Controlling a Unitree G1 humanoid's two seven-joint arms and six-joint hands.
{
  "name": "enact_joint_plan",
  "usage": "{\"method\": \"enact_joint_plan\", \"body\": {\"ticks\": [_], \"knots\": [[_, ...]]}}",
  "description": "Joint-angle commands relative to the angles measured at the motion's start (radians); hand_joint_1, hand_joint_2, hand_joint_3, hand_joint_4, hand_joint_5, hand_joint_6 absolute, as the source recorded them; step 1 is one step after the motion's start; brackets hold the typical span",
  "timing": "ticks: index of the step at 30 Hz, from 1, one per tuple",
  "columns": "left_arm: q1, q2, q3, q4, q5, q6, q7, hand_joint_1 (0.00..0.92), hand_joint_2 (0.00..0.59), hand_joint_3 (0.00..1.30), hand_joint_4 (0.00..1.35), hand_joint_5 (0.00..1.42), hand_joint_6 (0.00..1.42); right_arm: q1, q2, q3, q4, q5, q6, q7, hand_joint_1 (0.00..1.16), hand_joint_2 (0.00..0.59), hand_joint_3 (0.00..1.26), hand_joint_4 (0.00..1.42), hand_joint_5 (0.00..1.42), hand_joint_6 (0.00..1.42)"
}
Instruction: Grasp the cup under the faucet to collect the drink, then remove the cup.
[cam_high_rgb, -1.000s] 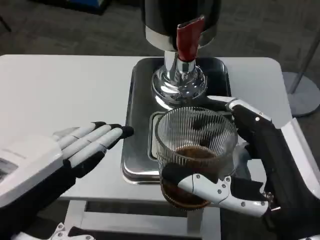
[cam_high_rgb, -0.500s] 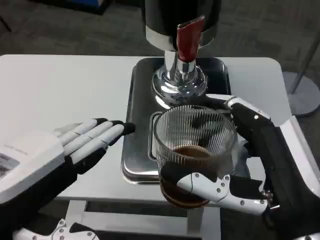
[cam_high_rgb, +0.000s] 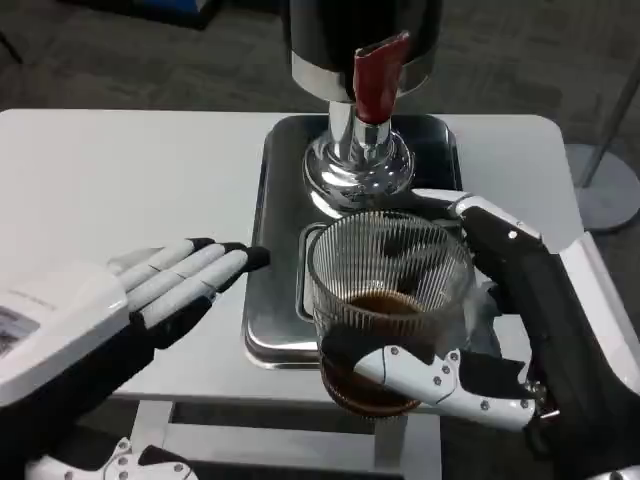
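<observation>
My right hand (cam_high_rgb: 500, 330) wraps the ribbed glass cup (cam_high_rgb: 388, 300), thumb across its near side and fingers (cam_high_rgb: 470, 212) behind it, so the cup is gripped upright with dark drink in its bottom. It stands over the near edge of the metal tray (cam_high_rgb: 275, 250), toward me from the faucet (cam_high_rgb: 378, 75). My left hand (cam_high_rgb: 150, 290) hovers above the table (cam_high_rgb: 120, 180), fingers spread, holding nothing, beside the tray. Removal, I judge, means drawing the cup toward me, level.

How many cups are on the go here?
1: a ribbed clear glass cup with dark drink in the bottom, gripped by the right hand at the near edge of the metal tray, in front of the dispenser.
</observation>
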Motion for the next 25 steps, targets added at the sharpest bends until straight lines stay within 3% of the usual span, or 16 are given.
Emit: {"method": "enact_joint_plan", "body": {"ticks": [1, 25], "knots": [[0.009, 0.007, 0.009, 0.002, -0.017, 0.004, -0.011, 0.0, 0.058, 0.0, 0.0, 0.0, 0.06, -0.008, 0.007, 0.008, -0.023, 0.002, -0.008, 0.002, 0.91, 0.151, 0.85, 0.99, 1.29, 1.42], [-0.006, 0.016, 0.009, 0.024, -0.025, 0.003, -0.012, 0.0, 0.058, 0.0, 0.0, 0.0, 0.06, -0.019, 0.007, 0.009, -0.018, 0.004, 0.001, 0.005, 0.92, 0.144, 0.87, 1.0, 1.32, 1.42]]}}
